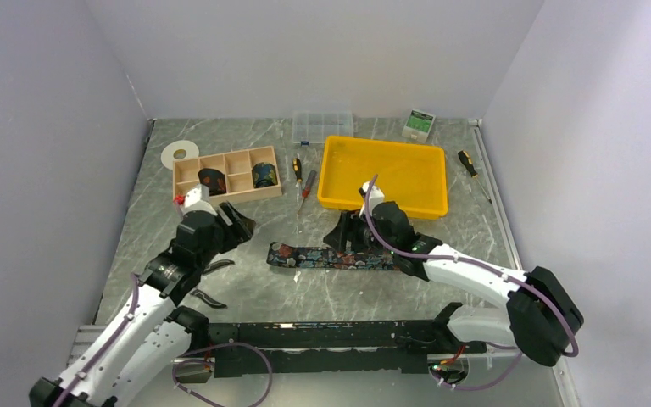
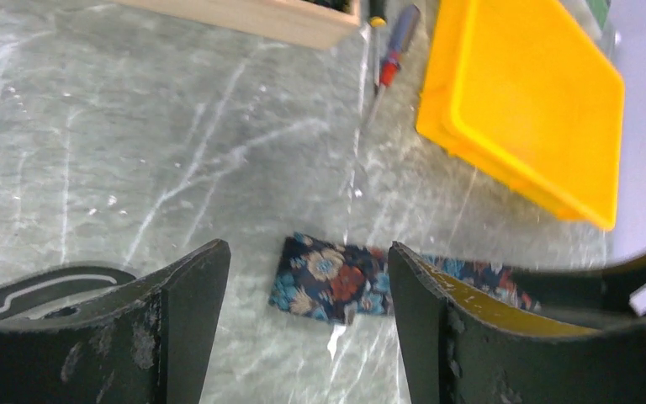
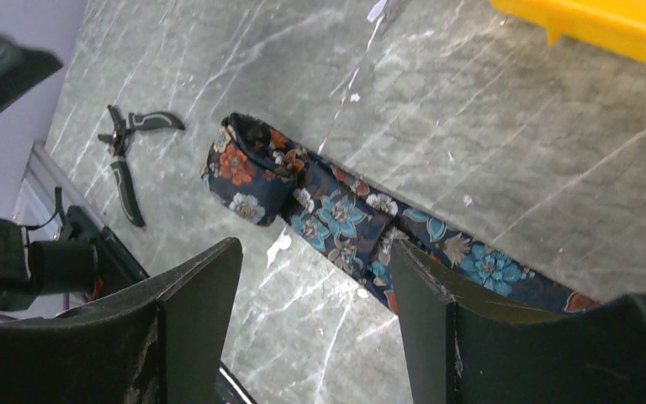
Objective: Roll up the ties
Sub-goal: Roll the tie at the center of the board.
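Left hand (image 1: pixel 237 222) spread, empty, hovering just left of the tie (image 1: pixel 331 257). Tie lies flat on the table (image 1: pixel 305 292), with only the left end turned over, so the roll looks barely started. Right hand (image 3: pixel 315 257) spread, empty, above mid-strip. Next: pinch the folded end and turn it rightward, edges aligned.

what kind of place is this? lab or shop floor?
Most likely a lab test cell: plain white walls box in a marble-pattern table, two robot arms stand at its near edge, and staged props lie about, such as a yellow tray and a floral tie.
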Available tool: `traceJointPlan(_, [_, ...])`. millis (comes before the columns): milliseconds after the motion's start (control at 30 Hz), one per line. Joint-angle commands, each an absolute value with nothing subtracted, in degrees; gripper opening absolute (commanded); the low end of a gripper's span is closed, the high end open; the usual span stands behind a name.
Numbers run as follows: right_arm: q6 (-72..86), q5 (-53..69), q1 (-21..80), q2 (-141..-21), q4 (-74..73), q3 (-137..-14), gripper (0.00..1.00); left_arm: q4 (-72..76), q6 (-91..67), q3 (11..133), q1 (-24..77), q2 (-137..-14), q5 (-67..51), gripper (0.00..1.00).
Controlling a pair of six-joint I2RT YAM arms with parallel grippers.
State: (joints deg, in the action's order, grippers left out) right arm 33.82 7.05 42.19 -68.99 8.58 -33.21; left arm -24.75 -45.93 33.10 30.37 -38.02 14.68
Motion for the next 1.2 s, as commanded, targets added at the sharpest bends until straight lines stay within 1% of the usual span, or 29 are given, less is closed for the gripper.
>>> traceJointPlan(0, [35.4,9.7,42.8,-66.6,11.6,-31.1,0.71,-14.9,-49.8,27.9,17.6,-40.4,-4.8,0.75])
traceJointPlan(67, [35.6,9.1,43.8,-66.9,11.5,-30.9,0.73,-9.5,-52.6,24.4,13.9,-42.3,-11.3,0.76])
traceJointPlan(167, [36.8,7.0,46.0,-67.9,10.6,-31.9,0.76,-6.1,-55.0,21.2,11.1,-44.6,-15.5,0.77])
traceJointPlan(233, [38.1,6.3,47.4,-69.4,11.9,-32.0,0.77,-3.9,-55.9,18.9,10.7,-44.6,-16.2,0.78])
traceJointPlan(267, [39.0,5.8,48.0,-70.1,12.5,-32.1,0.77,-3.4,-56.2,17.9,10.6,-44.1,-16.4,0.85])
traceJointPlan(300, [39.9,5.4,48.4,-70.8,13.1,-32.1,0.77,-3.7,-56.3,16.9,10.6,-43.1,-16.0,0.87])
traceJointPlan(400, [41.9,4.6,49.3,-72.6,14.9,-31.9,0.77,-5.8,-55.4,16.0,10.6,-39.6,-15.1,0.88])
traceJointPlan(500, [44.1,4.2,50.0,-75.0,16.8,-31.4,0.77,-5.4,-54.1,15.5,10.6,-39.2,-16.3,0.86])
traceJointPlan(600, [46.6,4.2,51.8,-78.6,18.9,-33.4,0.74,-3.3,-53.5,15.2,10.7,-41.9,-17.5,0.84])
traceJointPlan(733, [45.1,0.2,54.6,-84.9,12.9,-41.7,0.69,1.3,-53.0,15.3,10.7,-47.1,-20.2,0.81])
traceJointPlan(867, [43.8,0.2,54.7,-90.9,10.5,-46.9,0.65,3.9,-52.1,15.2,10.6,-50.7,-22.6,0.79])
traceJointPlan(1000, [43.0,0.2,54.8,-94.5,8.7,-49.9,0.62,6.9,-51.7,14.3,10.6,-52.8,-24.7,0.78])
traceJointPlan(1167, [42.1,-1.1,54.7,-96.4,6.6,-51.2,0.54,9.4,-51.4,12.9,10.6,-54.4,-25.5,0.76])
